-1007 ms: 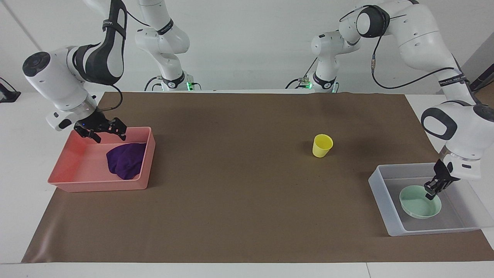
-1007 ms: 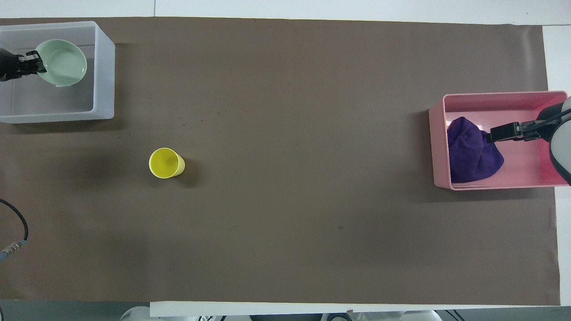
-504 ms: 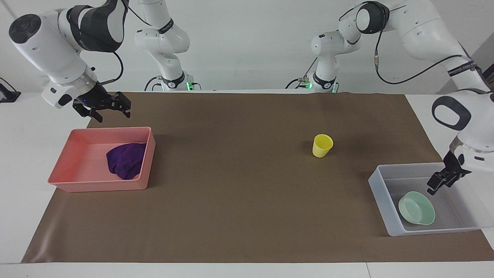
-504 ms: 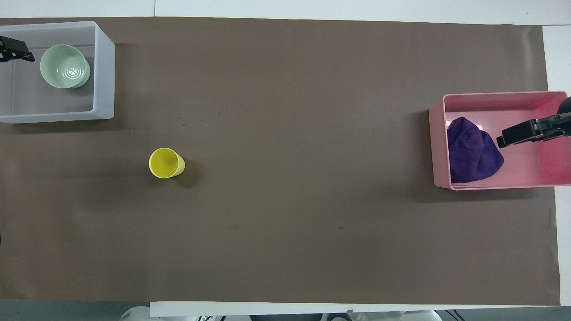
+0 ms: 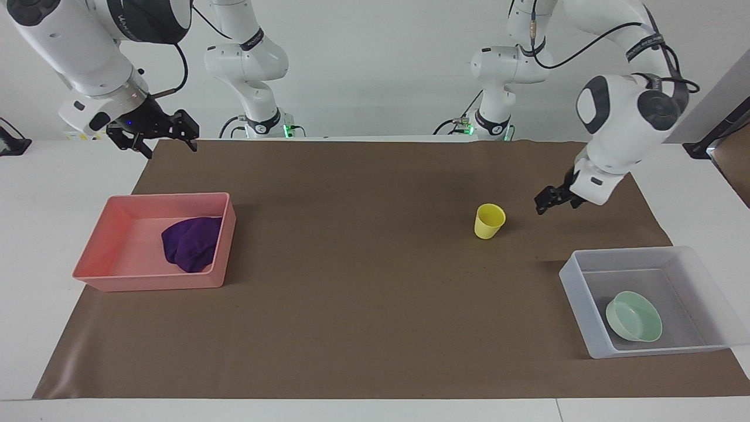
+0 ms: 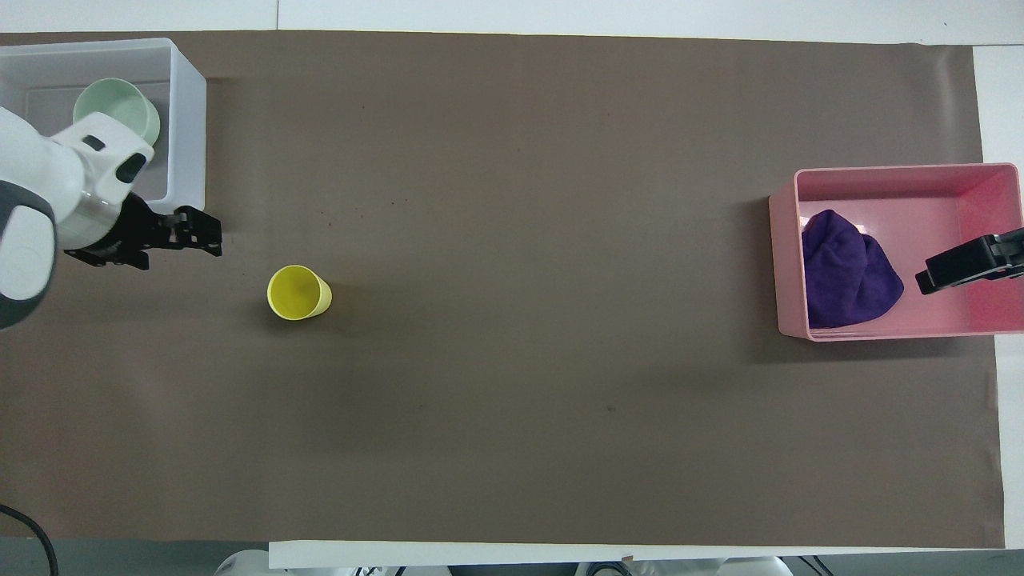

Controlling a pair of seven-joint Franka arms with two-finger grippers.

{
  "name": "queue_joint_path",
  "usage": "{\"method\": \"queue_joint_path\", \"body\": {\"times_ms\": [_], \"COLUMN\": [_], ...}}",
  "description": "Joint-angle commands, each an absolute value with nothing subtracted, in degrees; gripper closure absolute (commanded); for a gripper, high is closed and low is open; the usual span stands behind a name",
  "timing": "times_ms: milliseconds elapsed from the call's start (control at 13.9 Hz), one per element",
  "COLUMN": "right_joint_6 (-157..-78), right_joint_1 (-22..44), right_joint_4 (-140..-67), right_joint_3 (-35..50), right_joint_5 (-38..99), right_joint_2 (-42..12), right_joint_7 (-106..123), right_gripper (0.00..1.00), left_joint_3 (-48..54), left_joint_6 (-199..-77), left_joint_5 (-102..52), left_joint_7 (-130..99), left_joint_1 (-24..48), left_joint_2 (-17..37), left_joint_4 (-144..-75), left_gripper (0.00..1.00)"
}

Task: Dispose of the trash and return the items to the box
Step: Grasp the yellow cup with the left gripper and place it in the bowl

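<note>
The counter [image 5: 363, 305] carries 2 trays at its ends, and the biggest risk lies between them: the yellow cup [image 5: 488, 221] stands upright and alone on the brown mat, light and narrow-based by the look of it, so a sideways brush from the left gripper [image 5: 549, 202], which hangs in the air just beside it toward the left arm's end, could tip it or send it rolling. Its fingers are apart. The box [image 5: 574, 275], translucent whitish-grey with low walls, already holds the pale mint bowl [image 5: 634, 317], so a cup dropped from height might bounce off it. The pink tray [image 5: 117, 275] holds the purple cloth [image 5: 190, 243], a soft crumpled wad against one wall. The right gripper [image 5: 153, 133] waits raised, fingers apart
</note>
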State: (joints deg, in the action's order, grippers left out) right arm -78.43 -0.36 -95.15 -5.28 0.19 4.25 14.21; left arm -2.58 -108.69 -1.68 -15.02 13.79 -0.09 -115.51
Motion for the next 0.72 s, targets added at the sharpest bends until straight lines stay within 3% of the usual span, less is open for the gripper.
{"method": "queue_joint_path", "body": {"times_ms": [0, 288, 360, 432, 504, 647], "right_joint_6": [-74.3, -78.0, -80.8, -81.6, -81.8, -82.9], "right_joint_1": [-1.0, -0.6, -1.1, -1.0, -1.0, -1.1], "right_joint_4": [-96.0, -95.9, -95.9, -95.9, -95.9, -95.8], "right_joint_3": [-5.5, -5.2, -5.2, -5.2, -5.2, -5.2], "right_joint_5": [0.6, -0.1, -0.1, 0.0, 0.0, 0.1], "right_joint_2": [6.2, 6.2, 6.1, 6.0, 6.0, 5.8], "right_joint_7": [14.1, 13.8, 13.9, 13.7, 13.6, 11.4], "right_gripper": [0.0, 0.0, 0.0, 0.0, 0.0, 0.0], "left_joint_3": [-3.3, -3.3, -3.3, -3.3, -3.3, -3.3], "left_joint_6": [-118.3, -129.2, -130.2, -130.2, -130.2, -130.3], "left_joint_5": [-0.5, -0.5, -0.5, -0.5, -0.5, -0.5], "left_joint_7": [-19.8, -21.6, -24.0, -25.6, -26.0, -26.4], "left_joint_1": [18.0, 19.7, 20.2, 20.8, 20.9, 21.4], "left_joint_2": [-5.4, -3.0, -3.0, -3.0, -3.0, -2.9], "left_joint_4": [-127.5, -132.6, -133.1, -133.2, -133.2, -133.2], "left_gripper": [0.0, 0.02, 0.2, 0.79, 0.99, 1.0]}}
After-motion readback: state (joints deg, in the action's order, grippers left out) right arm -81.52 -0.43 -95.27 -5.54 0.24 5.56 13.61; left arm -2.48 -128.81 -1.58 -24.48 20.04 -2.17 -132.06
